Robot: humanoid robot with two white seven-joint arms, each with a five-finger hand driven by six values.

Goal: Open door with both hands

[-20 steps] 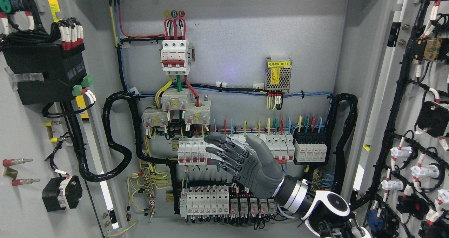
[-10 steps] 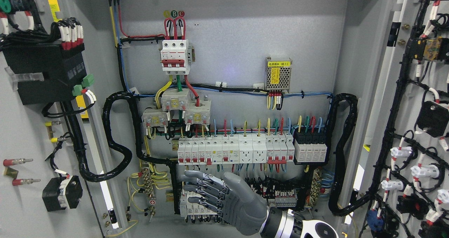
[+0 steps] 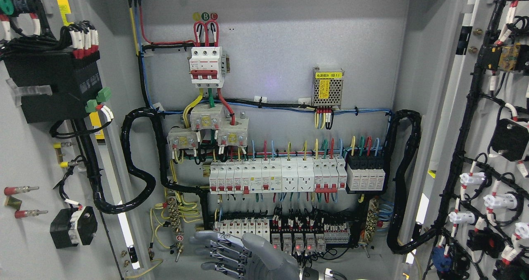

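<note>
The electrical cabinet stands with both doors swung wide. The left door (image 3: 29, 160) shows its inner face at the picture's left, the right door (image 3: 487, 148) at the right edge. Between them the grey back panel (image 3: 281, 44) is fully exposed. My right hand (image 3: 217, 251) shows at the bottom edge, just left of centre, in front of the lowest row of relays (image 3: 297, 234). Its grey fingers (image 3: 225, 253) point left, spread and relaxed, holding nothing. Neither door is touched. My left hand is out of view.
On the back panel sit a red-and-white main breaker (image 3: 206, 67), a small power supply (image 3: 327, 88) and a row of white breakers (image 3: 277, 176). Black cable looms (image 3: 138, 176) loop to both doors. A black unit (image 3: 53, 86) and wired parts cover the door insides.
My right hand has dropped from in front of the white breaker row to the bottom edge and shifted left. The forearm has left the picture. The doors have not moved.
</note>
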